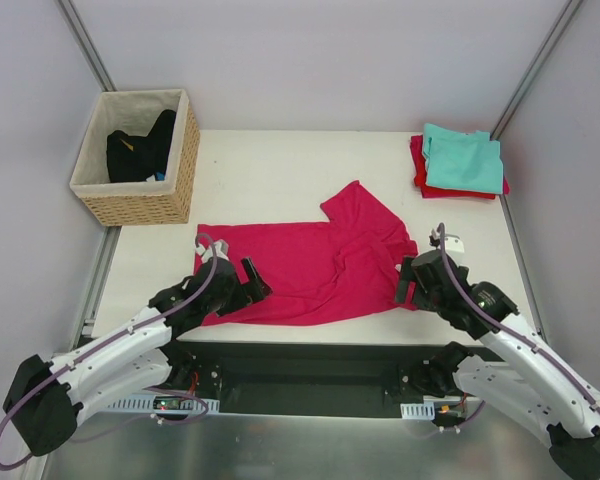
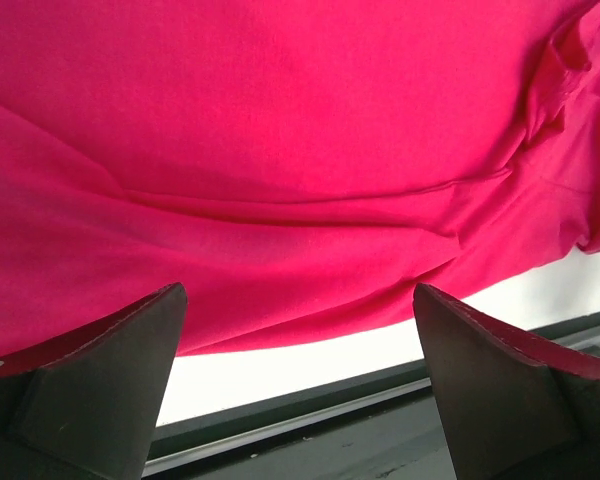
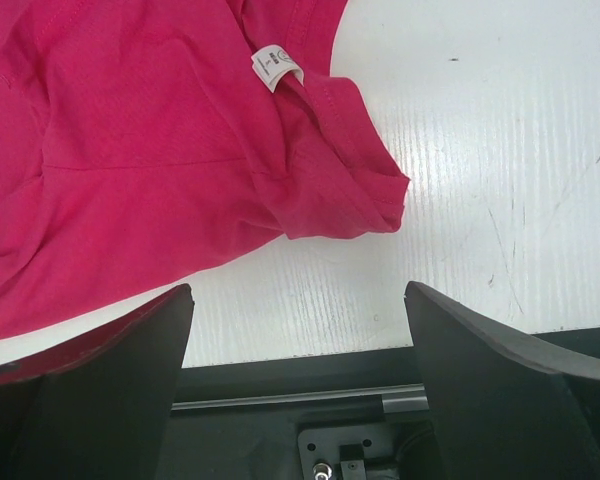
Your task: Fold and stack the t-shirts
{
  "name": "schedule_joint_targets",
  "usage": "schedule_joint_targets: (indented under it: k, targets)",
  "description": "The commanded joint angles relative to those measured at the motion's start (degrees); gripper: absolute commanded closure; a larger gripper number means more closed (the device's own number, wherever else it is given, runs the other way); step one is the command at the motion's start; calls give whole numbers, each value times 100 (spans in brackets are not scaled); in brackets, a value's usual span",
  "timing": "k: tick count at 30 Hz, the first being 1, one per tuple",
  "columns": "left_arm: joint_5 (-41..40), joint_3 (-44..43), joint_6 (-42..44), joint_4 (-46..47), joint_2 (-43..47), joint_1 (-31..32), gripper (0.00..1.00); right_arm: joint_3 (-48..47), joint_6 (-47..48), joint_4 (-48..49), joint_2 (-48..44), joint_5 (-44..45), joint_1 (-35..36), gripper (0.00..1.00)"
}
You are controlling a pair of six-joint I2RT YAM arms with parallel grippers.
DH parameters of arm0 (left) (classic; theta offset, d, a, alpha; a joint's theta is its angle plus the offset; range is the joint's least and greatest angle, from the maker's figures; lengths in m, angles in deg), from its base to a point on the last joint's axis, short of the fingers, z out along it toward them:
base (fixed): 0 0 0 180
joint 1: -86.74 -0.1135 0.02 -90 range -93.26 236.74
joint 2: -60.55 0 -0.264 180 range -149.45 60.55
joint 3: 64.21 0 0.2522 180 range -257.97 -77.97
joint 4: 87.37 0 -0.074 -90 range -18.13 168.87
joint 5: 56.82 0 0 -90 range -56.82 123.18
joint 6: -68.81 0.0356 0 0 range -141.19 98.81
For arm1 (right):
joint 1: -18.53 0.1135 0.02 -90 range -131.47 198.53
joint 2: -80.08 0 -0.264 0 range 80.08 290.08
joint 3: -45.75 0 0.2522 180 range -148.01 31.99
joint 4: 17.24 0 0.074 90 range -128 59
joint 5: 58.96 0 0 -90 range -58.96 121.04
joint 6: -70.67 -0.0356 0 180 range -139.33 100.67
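top external view with both wrist views. the magenta-pink t-shirt lies spread and part-folded along the near half of the table, one sleeve pointing toward the far edge; its white neck label shows in the right wrist view, beside a bunched corner of fabric resting on bare tabletop. the left gripper hangs over the shirt's near-left hem, jaws wide apart, nothing between them. the right gripper sits at the shirt's near-right corner, jaws likewise spread, gripping nothing. at the far right corner the teal t-shirt lies folded on top of the folded red t-shirt. a wicker basket holding dark items stands at far left.
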Motion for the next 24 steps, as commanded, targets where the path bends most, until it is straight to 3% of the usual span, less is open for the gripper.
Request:
schedule_joint_targets:
  k: [1, 18, 24]
  targets:
    - [-471, -329, 39, -676, 253, -113, 2, 67, -49, 57, 79, -100, -16, 9]
    - [-507, -215, 92, -896, -459, -649, 2, -12, 83, 312, 413, -284, -16, 9]
    - [-516, -180, 119, -878, -389, -728, 2, 418, -84, 847, 414, -688, -24, 9]
